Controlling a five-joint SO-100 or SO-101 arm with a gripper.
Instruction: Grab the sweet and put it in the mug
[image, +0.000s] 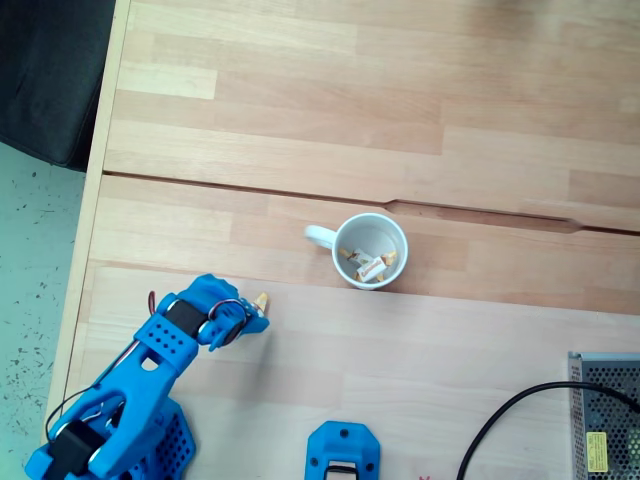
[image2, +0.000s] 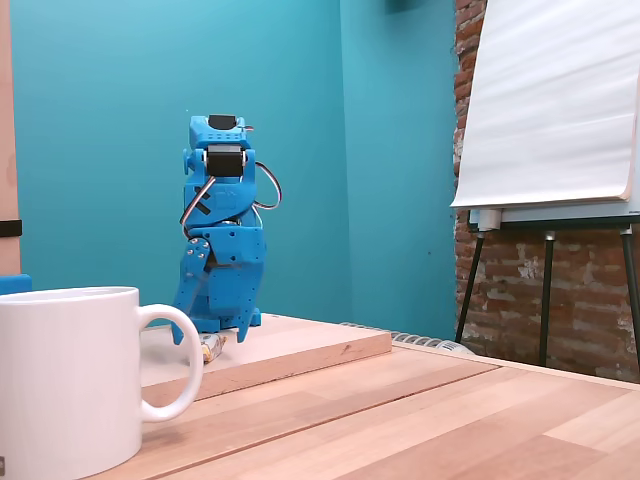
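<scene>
We saw the wooden table (image: 420, 90) first, then the blue arm (image: 130, 400) folded low at its lower left in the top-down fixed view. The mug (image: 370, 250) stood well apart from it, up and to the right, with several wrapped sweets already lying inside.

The gripper (image: 255, 315) pointed down at the board. In the side fixed view the gripper (image2: 205, 345) reached the wood, and the sweet (image2: 211, 347) sat at its tips. Its fingers were still apart, not closed on the sweet (image: 262, 299).

We judged that the fingers could yet close only on a twisted end, so the sweet might slip out during the lift.

The sweet looked tiny, pale with a yellow-orange end.
</scene>
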